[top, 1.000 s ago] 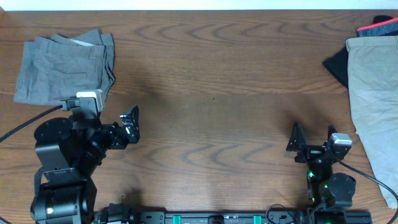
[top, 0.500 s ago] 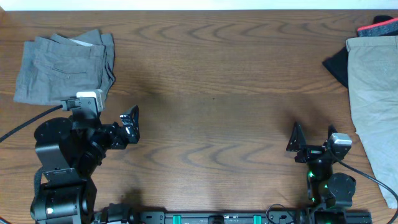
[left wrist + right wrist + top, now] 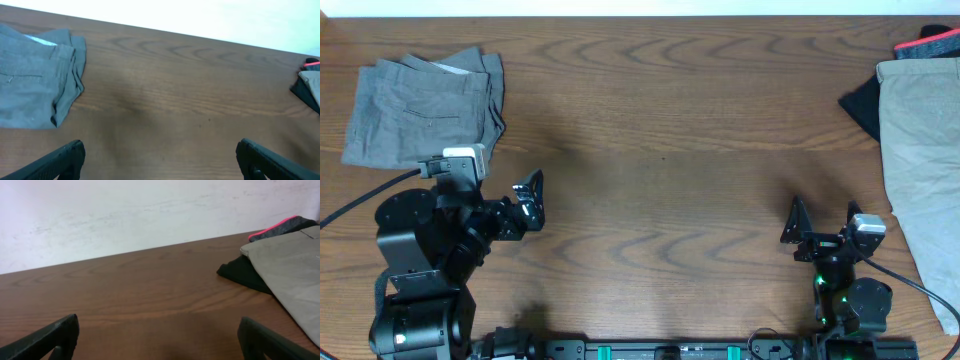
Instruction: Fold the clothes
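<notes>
The folded grey shorts (image 3: 420, 105) lie in the table's (image 3: 660, 120) far-left corner, longer side along the far edge. The tan garment (image 3: 920, 150) stretches far-to-near down the right edge. The left gripper (image 3: 159, 160) and right gripper (image 3: 159, 336) stand spread wide and empty, and nothing has shifted since the earlier frame.

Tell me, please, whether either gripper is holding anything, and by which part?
Nothing is held: the left gripper and right gripper are both open and empty.

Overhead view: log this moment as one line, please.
grey shorts: folded, far left | tan garment: right edge, over dark cloth | left tool: open, empty | right tool: open, empty
</notes>
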You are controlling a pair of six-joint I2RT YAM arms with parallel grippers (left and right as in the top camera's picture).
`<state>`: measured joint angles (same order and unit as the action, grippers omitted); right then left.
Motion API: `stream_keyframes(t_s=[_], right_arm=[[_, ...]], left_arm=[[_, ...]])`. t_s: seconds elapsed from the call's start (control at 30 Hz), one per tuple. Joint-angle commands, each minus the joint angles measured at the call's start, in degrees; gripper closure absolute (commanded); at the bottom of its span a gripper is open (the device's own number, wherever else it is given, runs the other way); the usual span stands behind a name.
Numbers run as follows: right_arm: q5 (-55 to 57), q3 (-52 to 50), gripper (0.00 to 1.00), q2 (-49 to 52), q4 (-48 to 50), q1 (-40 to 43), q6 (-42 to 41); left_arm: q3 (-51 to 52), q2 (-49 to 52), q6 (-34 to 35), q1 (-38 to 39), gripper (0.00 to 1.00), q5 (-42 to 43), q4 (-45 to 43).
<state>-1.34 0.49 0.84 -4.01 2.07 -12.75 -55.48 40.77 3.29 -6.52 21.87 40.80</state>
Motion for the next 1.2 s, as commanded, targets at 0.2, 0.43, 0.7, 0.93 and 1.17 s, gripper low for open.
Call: stream_keyframes(t_s=[0.2, 0.43, 0.7, 0.93, 1.17], right_arm=[[0.48, -0.17, 0.01, -0.50, -0.17, 0.61, 0.83], [0.46, -0.17, 0.01, -0.50, -0.20, 0.61, 0.81], [0.46, -0.17, 0.01, -0.50, -0.17, 0.61, 0.81], [0.48, -0.17, 0.01, -0.50, -0.20, 0.59, 0.83], [0.48, -0.17, 0.01, -0.50, -0.17, 0.59, 0.81]], left_arm=[[4.04, -0.26, 10.60, 0.24, 0.02, -3.91, 2.34], [18.58, -8.48, 12.09, 2.40, 0.02, -9.25, -9.86], [34.99, -21.77, 16.96, 8.63, 0.02, -19.58, -23.50], [45.00, -30.67, 16.98, 8.96, 0.02, -19.63, -32.11], [51.74, -35.95, 19.76, 8.92, 0.02, -22.73, -36.72]])
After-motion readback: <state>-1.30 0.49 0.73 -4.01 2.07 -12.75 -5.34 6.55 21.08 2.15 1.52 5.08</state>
